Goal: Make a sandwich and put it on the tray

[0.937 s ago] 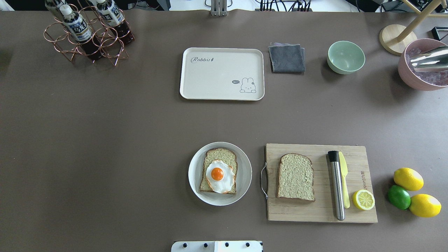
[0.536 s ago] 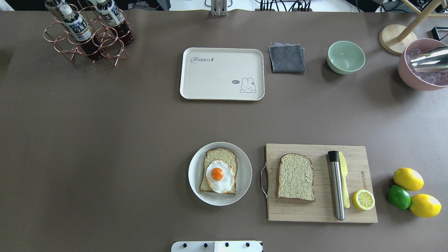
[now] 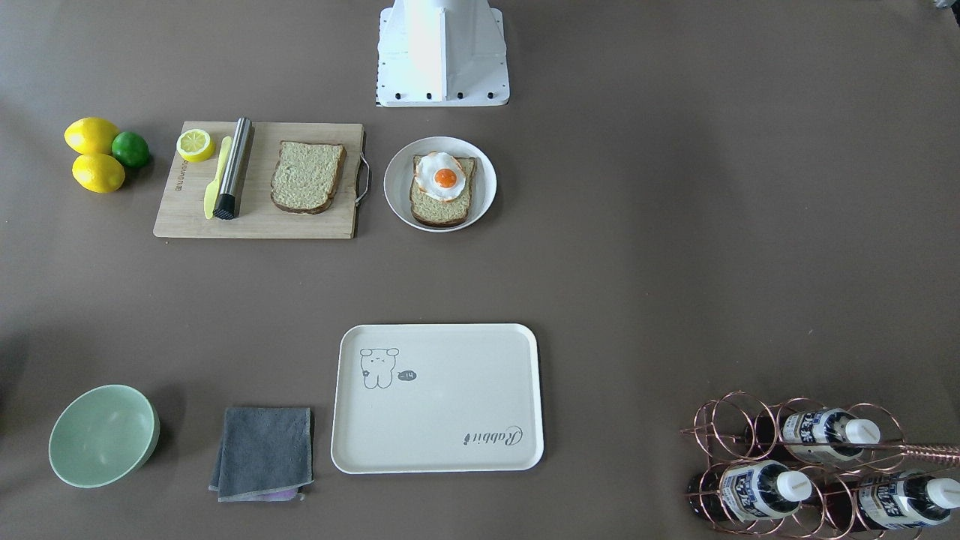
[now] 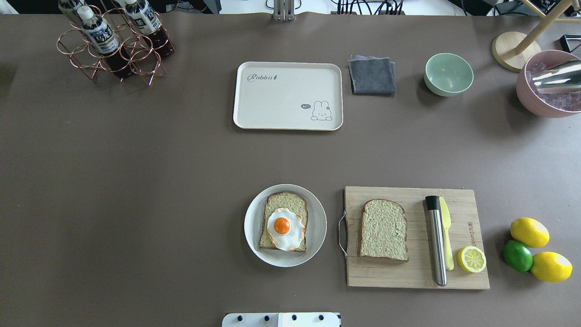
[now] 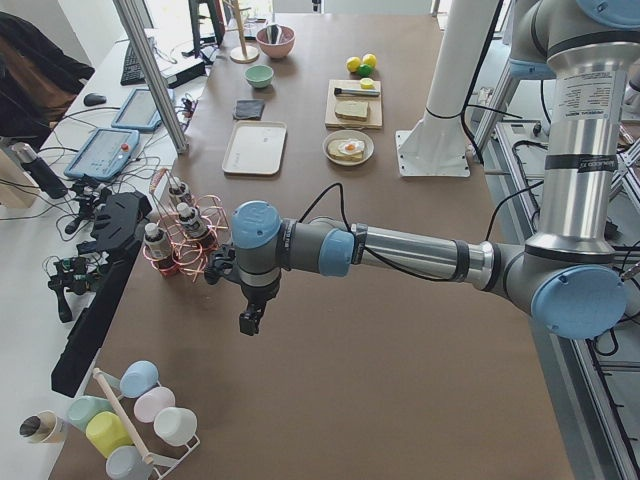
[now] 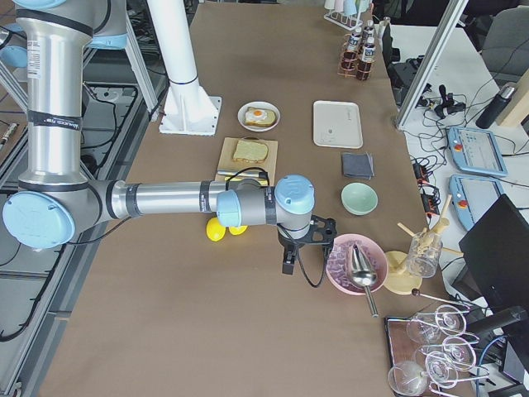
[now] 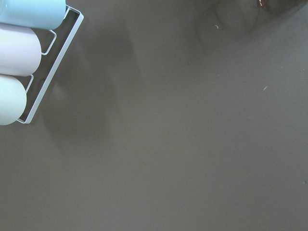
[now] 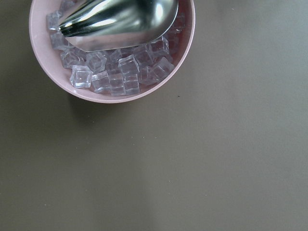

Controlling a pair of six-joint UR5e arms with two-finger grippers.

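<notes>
A bread slice point(image 4: 286, 204) with a fried egg point(image 4: 284, 228) on top lies on a white plate point(image 4: 254, 227) near the robot base. A second bread slice point(image 4: 383, 230) lies on the wooden cutting board point(image 4: 408, 272). The cream tray point(image 4: 288, 96) lies far across the table with nothing on it. My left gripper point(image 5: 250, 322) hangs over bare table near the bottle rack, far from the food. My right gripper point(image 6: 288, 266) hangs beside the pink ice bowl point(image 6: 355, 263). I cannot tell whether either is open or shut.
A copper rack of bottles point(image 4: 113, 41), a grey cloth point(image 4: 372, 75), a green bowl point(image 4: 448, 74) and the pink ice bowl with a steel scoop point(image 4: 551, 84) stand at the far side. A steel rod point(image 4: 436, 240), yellow knife point(image 4: 446, 236), lemon half point(image 4: 471, 259) and whole citrus point(image 4: 529, 247) lie right.
</notes>
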